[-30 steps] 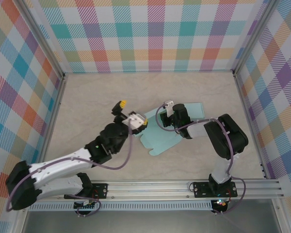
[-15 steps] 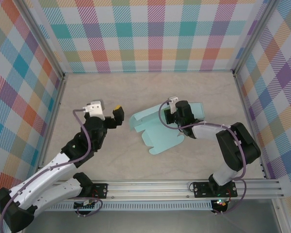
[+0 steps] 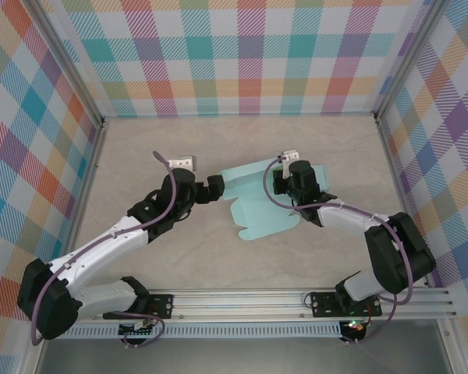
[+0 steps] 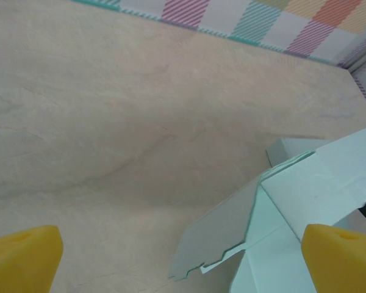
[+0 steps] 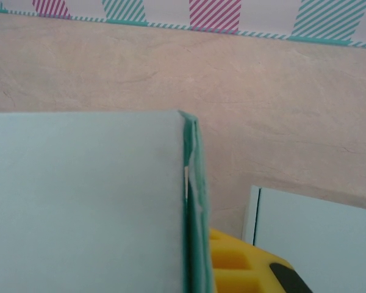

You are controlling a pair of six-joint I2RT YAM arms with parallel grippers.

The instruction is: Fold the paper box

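The beige table [image 3: 242, 144] fills the floor of the cell, closed in on three sides by plaid walls [image 3: 242, 54]. The left arm [image 3: 109, 245] reaches diagonally up from its near-left base toward the centre, and the right arm [image 3: 351, 218] bends in from the right to meet it. Between them, a little right of the table's middle, lies the paper box [image 3: 253, 206], a pale teal blank that is partly unfolded, with one panel lifted off the surface. The left gripper [image 3: 214, 187] sits just beside the box's left edge with its jaws wide apart, and a notched flap shows between its yellow pads [image 4: 21, 259]. The right gripper [image 3: 281, 183] is at the box's far side, pinched closed on a raised panel.
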